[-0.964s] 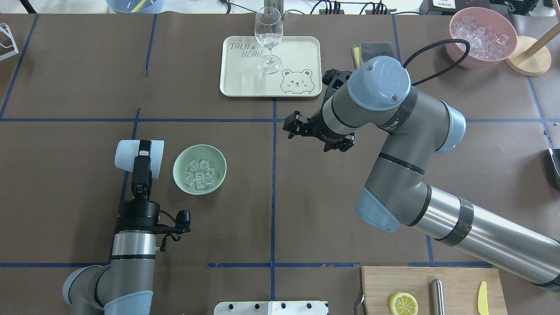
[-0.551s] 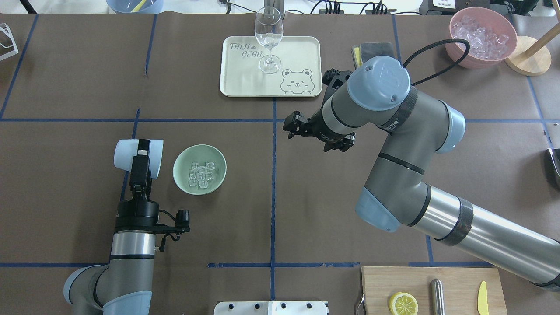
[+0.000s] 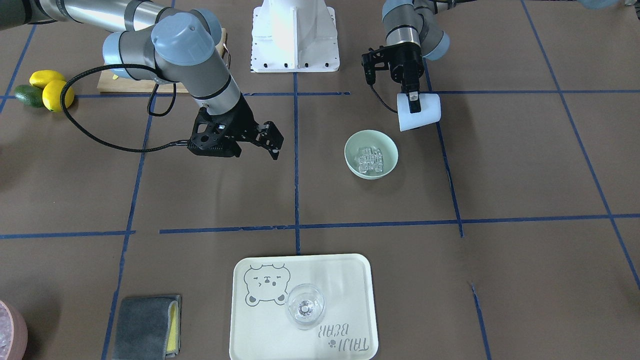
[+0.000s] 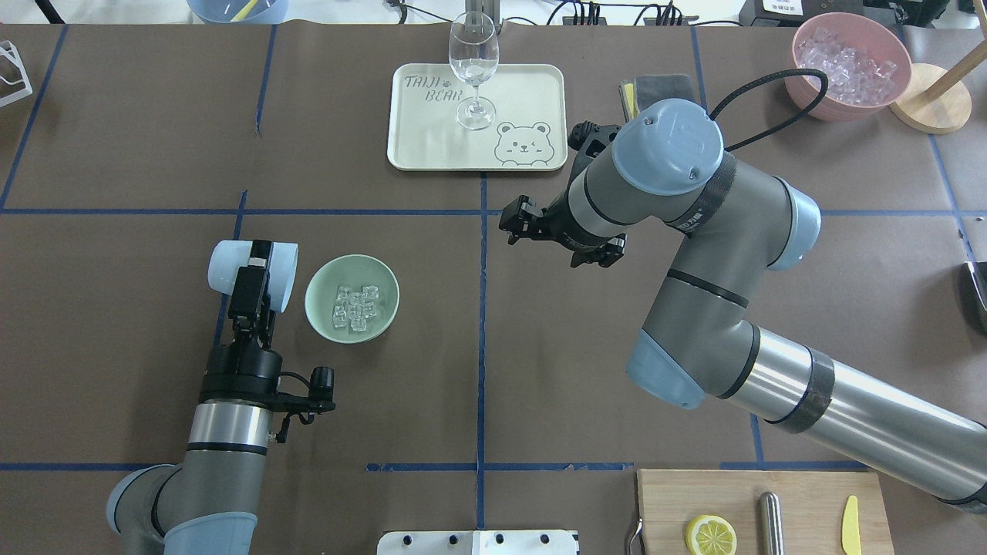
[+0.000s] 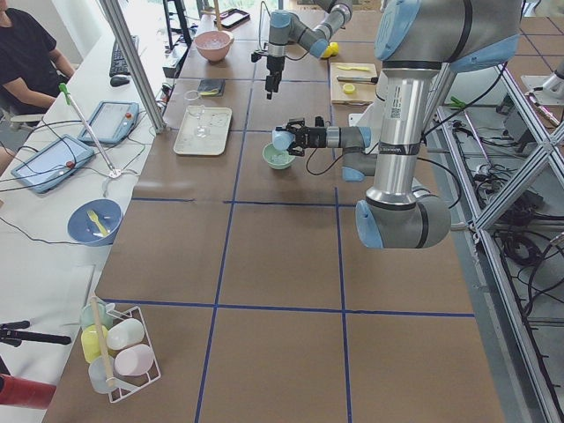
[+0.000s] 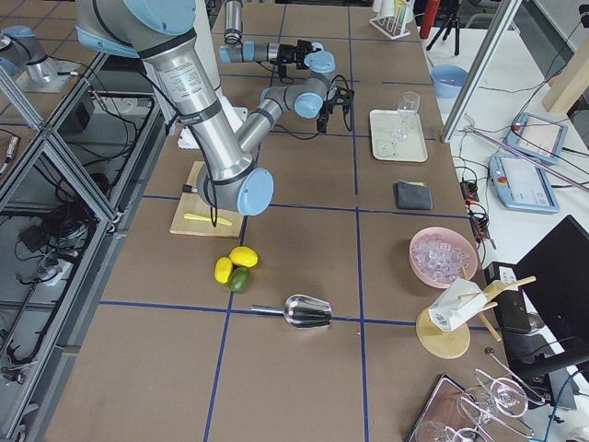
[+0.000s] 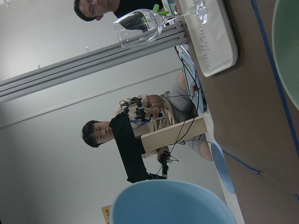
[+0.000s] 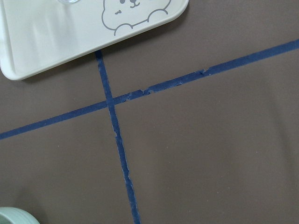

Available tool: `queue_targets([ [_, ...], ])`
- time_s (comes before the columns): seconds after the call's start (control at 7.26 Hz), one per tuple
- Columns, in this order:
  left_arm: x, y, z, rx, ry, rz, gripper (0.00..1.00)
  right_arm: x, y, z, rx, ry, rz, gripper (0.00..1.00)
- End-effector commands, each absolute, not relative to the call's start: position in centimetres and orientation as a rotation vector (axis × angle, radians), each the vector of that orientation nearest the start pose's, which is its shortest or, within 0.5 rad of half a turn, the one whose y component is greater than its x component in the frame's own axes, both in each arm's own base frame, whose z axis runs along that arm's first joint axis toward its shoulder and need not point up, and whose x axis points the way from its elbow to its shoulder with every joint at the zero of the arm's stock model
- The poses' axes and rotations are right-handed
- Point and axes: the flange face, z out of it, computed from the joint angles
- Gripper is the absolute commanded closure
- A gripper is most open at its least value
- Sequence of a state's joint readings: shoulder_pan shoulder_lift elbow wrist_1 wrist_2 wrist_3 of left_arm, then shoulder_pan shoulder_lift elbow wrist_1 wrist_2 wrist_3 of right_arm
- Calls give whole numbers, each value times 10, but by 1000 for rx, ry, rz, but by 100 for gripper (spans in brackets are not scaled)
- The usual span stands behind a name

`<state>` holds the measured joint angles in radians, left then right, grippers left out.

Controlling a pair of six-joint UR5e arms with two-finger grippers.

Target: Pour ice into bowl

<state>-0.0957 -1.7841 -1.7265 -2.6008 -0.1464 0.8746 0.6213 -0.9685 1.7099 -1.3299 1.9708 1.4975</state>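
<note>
The pale mint-green bowl (image 4: 375, 276) (image 3: 387, 150) sits left of the table's middle and holds several clear ice cubes (image 4: 353, 307) (image 3: 369, 157). My left gripper (image 4: 253, 271) (image 3: 413, 100) is shut on a light blue cup (image 4: 279, 270) (image 3: 425, 114). It holds the cup on its side just left of the bowl, mouth towards it. The cup's rim (image 7: 173, 200) and the bowl's edge (image 7: 287, 46) show in the left wrist view. My right gripper (image 4: 559, 239) (image 3: 232, 145) hangs open and empty over the table's middle, apart from the bowl.
A cream tray (image 4: 532, 85) with a wine glass (image 4: 473, 62) stands at the back. A pink bowl of ice (image 4: 806, 85) is at the back right, and a grey cloth (image 4: 655, 85) lies near it. A cutting board (image 4: 802, 493) with a lemon half is at the front right.
The ice cubes have settled in the bowl. My left gripper has shifted the cup slightly right and away and turned it a little. The right arm has not moved.
</note>
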Motion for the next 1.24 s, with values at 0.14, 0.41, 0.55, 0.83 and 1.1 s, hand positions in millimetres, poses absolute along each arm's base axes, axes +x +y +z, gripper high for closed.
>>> queue_targets([
  [0.14,440,-278,339,1508,-595,897,100,-485,-461,217,-15,-1034,303,0],
  [0.41,429,-284,357,1558,-457,893,100,-486,-462,218,-14,-1029,305,0],
  [0.55,422,-294,368,1562,-390,902,100,-487,-461,218,-13,-1029,305,0],
  [0.83,389,-310,392,1550,-226,861,100,-488,-461,217,-13,-1028,304,0],
  [1.1,326,-303,442,1501,-22,736,100,-488,-460,216,-13,-1029,302,0],
])
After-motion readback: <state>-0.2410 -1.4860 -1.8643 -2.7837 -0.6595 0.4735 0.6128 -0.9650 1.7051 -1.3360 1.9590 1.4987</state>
